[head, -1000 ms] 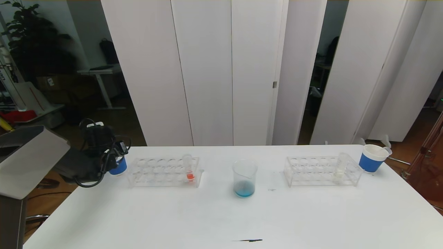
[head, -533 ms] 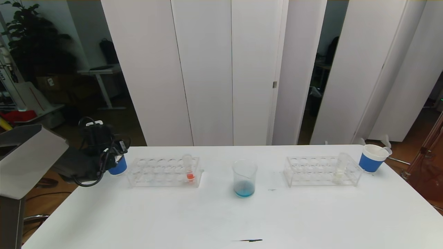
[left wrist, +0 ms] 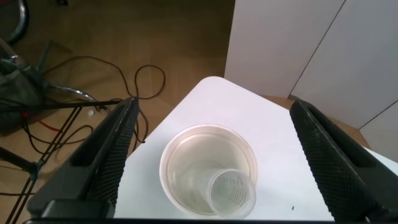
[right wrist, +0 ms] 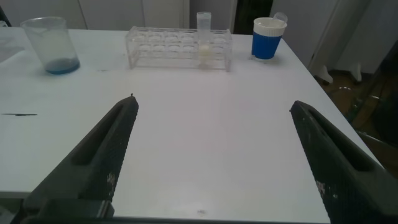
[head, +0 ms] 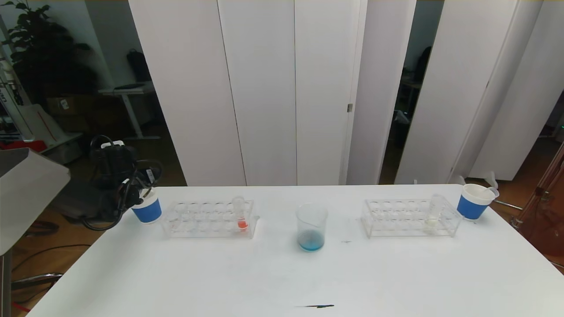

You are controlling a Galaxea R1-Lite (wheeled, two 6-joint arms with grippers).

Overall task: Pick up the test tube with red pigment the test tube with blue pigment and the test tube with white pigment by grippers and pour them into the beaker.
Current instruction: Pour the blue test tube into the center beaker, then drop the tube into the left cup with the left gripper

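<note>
My left gripper (left wrist: 212,106) hangs open above a blue-banded paper cup (left wrist: 208,165) at the table's far left corner, its fingers well apart on either side. An empty clear tube (left wrist: 231,193) leans inside that cup, free of the fingers. The test tube with red pigment (head: 240,215) stands in the left rack (head: 207,219). The beaker (head: 311,226) at centre holds a little blue liquid. The test tube with white pigment (head: 434,213) stands in the right rack (head: 410,218). The test tube with blue pigment is the empty one in the left cup. My right gripper (right wrist: 212,102) is open and empty over the table's near right.
The left arm (head: 110,185) sits beside the left cup (head: 146,210). A second blue-banded cup (head: 473,201) stands at the far right corner. A thin black mark (head: 315,306) lies near the front edge. White partitions stand behind the table.
The left gripper has opened and drawn up and to the left, off the cup, which now shows more fully. The right arm has not moved.
</note>
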